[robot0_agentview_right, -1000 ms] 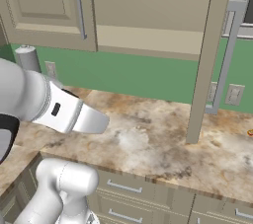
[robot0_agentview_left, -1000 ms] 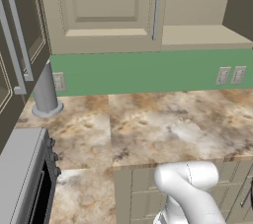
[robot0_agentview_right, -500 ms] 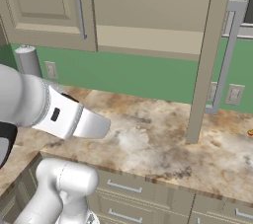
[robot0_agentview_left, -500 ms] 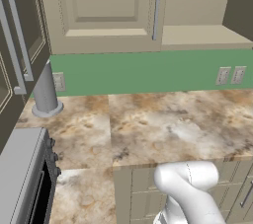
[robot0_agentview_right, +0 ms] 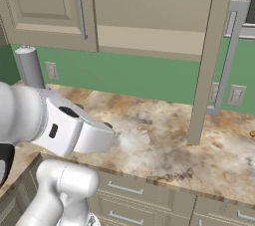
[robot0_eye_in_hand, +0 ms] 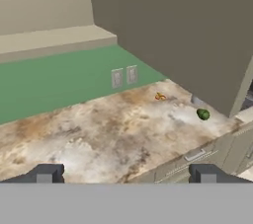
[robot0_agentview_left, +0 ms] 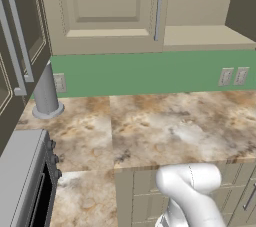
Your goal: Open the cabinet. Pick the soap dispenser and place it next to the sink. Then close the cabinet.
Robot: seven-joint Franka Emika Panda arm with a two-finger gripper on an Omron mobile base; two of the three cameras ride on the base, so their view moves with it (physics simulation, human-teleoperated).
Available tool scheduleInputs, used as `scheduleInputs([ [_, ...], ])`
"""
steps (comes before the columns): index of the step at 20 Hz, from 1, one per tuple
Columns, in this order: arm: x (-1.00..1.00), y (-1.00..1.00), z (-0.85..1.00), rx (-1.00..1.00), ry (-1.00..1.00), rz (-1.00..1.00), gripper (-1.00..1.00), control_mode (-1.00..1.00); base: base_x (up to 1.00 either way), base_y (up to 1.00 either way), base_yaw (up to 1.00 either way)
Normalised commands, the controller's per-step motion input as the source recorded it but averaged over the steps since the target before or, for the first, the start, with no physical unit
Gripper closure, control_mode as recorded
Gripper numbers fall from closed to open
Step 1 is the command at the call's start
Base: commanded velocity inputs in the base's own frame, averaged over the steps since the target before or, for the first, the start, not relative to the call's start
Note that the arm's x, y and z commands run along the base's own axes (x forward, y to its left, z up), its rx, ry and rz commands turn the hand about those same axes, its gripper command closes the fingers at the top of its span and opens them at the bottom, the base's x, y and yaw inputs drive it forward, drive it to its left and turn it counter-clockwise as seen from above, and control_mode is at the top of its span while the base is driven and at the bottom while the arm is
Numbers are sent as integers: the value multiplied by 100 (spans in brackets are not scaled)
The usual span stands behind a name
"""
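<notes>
Gripper: I read it spread wide, holding and touching nothing, poised above the marbled surface.
Cabinet: right door swung out edge-on at 3 o'clock in the right base view, left door shut.
Soap dispenser: I cannot make it out.
Grey post: upright at 9 o'clock, left base view.

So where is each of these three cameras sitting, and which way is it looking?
Left base view: behind the arm's left, facing the cabinet, grey post and counter; white arm lower right.
Right base view: behind its right, same cabinet, post and counter; arm lower left.
Hand view: on the hand, looking across that counter past the open gripper toward the open door.
</notes>
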Motion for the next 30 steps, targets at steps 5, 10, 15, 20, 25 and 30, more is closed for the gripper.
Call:
scheduleInputs([
  [5, -4, -15, 0, 0, -29, -26, -100, -100, 0, 0, 0],
  [10, -11, -23, 2, 0, -33, -27, -100, -100, 0, 0, 0],
  [15, -18, -25, 0, 0, -33, -21, -100, -100, 0, 0, 0],
  [20, -15, -37, 0, 2, -24, -17, -100, -100, 0, 0, 0],
  [25, -14, -36, 5, 2, -23, -18, -100, -100, 0, 0, 0],
  [30, -11, -37, 10, 0, -35, -23, -100, -100, 0, 0, 0],
])
